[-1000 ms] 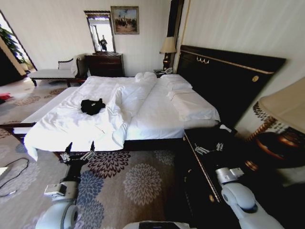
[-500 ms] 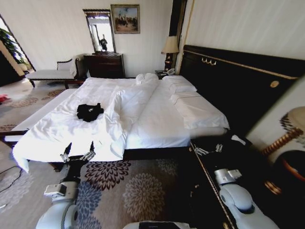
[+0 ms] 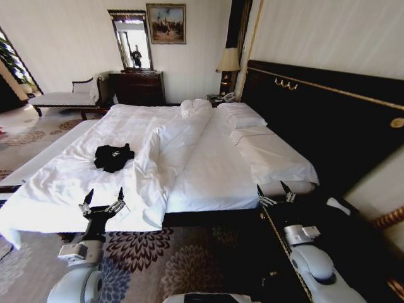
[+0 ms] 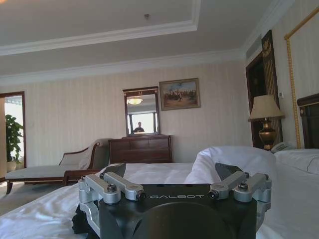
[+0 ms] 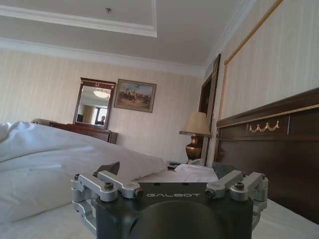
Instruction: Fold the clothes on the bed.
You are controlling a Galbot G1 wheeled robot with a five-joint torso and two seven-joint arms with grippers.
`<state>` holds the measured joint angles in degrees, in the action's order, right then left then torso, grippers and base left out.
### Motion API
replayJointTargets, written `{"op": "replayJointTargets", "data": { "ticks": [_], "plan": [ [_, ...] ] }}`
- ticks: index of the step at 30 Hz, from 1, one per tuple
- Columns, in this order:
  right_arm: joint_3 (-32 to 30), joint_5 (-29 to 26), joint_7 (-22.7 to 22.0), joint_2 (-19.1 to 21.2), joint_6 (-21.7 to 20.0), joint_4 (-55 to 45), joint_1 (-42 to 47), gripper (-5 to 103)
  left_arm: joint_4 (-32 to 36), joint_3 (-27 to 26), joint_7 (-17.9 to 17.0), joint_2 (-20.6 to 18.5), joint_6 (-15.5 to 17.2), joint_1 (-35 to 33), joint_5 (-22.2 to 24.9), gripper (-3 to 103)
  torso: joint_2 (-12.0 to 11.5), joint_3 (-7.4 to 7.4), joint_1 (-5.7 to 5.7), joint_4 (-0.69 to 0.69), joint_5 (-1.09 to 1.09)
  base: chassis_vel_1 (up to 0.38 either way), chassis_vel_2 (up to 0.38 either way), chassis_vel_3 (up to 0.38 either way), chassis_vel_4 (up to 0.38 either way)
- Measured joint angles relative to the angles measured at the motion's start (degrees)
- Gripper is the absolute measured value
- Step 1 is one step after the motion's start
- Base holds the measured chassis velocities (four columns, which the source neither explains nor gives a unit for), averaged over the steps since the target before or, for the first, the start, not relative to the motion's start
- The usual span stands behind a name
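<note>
- Bedroom scene: patterned carpet point(image 3: 183, 259) in front of the robot, striped pale walls, mirror point(image 3: 130, 39) and painting point(image 3: 166, 24) on the far wall above a dark dresser point(image 3: 137, 87).
- Bed point(image 3: 208, 170) spans most of the head view, white duvet rumpled, with a raised fold running across the middle from the far side to the near side.
- Pillows point(image 3: 241, 115) sit at the head end against the tall dark headboard point(image 3: 315, 120), on the robot's right.
- Lamp point(image 3: 228, 63) stands in the corner past the headboard; it also shows in both wrist views.
- Chaise point(image 3: 63, 98) stands by the far wall to the left, well apart from the bed.
- T-shirt point(image 3: 113, 156) lies crumpled in a black heap on the duvet, left half of the bed, left of the fold, nothing touching it.
- Left gripper point(image 3: 102, 201) is raised at the near edge of the bed, fingers spread apart, holding nothing, T-shirt beyond it and apart.
- Left wrist view: a black patch, probably the T-shirt, peeks beside the gripper body, low on the duvet.
- Right gripper point(image 3: 276, 194) is up at the near right corner of the bed beside the headboard, fingers apart, empty, far from the T-shirt.
- Right wrist view looks along the mattress toward pillows and lamp.
</note>
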<state>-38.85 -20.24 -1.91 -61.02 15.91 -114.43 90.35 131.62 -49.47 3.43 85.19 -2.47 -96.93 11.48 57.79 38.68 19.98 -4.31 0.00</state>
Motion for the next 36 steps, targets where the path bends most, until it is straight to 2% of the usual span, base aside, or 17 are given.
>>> {"op": "replayJointTargets", "data": {
  "ticks": [20,36],
  "plan": [
    [-0.7,1.5,1.5,-2.9,2.7,0.4,0.3,100,-0.3,0.8,0.2,-0.2,-0.7,0.3,1.3,100,0.0,0.0,-0.01,0.0,0.0,-0.026,0.025,0.029,-0.022],
    [-0.2,1.9,1.8,-3.4,2.7,2.9,-0.7,100,-1.7,1.3,0.2,0.1,-0.7,1.4,1.2,100,0.0,-0.01,-0.03,0.0,0.01,-0.008,0.008,0.006,-0.006]
  ]
}}
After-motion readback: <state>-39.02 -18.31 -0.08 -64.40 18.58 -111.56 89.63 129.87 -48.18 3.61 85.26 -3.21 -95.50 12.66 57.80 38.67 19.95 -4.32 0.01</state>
